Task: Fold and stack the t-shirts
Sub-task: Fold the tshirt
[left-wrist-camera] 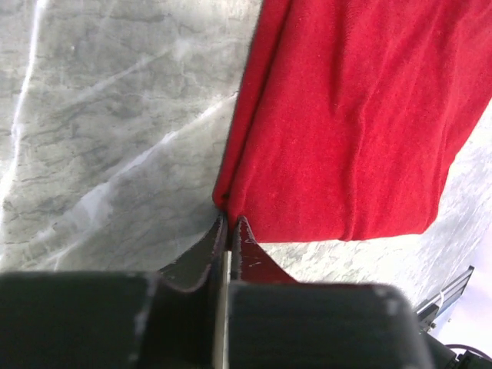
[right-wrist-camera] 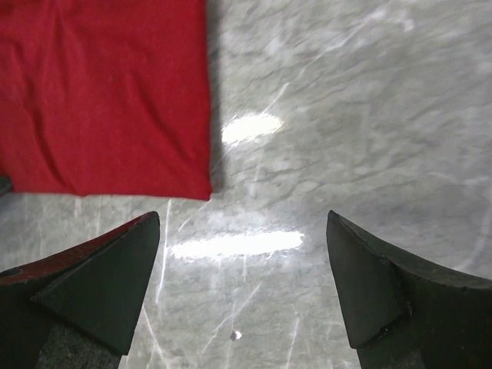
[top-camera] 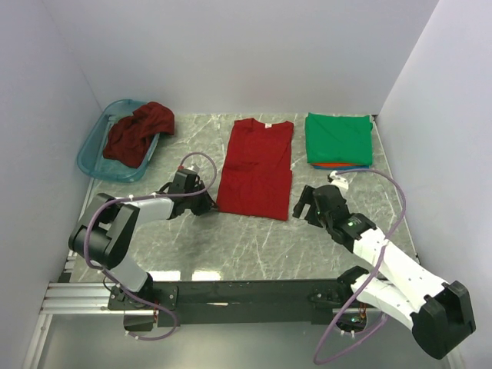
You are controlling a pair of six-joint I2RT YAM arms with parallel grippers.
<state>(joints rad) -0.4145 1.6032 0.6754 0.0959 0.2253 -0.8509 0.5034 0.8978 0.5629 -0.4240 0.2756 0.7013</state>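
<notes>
A bright red t-shirt (top-camera: 256, 167) lies flat in the middle of the table, folded into a long strip. My left gripper (top-camera: 207, 201) is at its near left corner. In the left wrist view its jaws (left-wrist-camera: 231, 224) are shut, with the tips pinching that corner of the red cloth (left-wrist-camera: 354, 115). My right gripper (top-camera: 304, 206) is open and empty just right of the shirt's near right corner (right-wrist-camera: 192, 181), over bare table. A folded green t-shirt (top-camera: 338, 138) tops a stack at the back right, with orange-red and blue edges under it. A maroon t-shirt (top-camera: 138, 132) lies crumpled in the basket.
A translucent teal plastic basket (top-camera: 92, 150) stands at the back left against the wall. White walls close in the table on the left, back and right. The marble table top (top-camera: 254, 246) runs to the arm bases at the near edge.
</notes>
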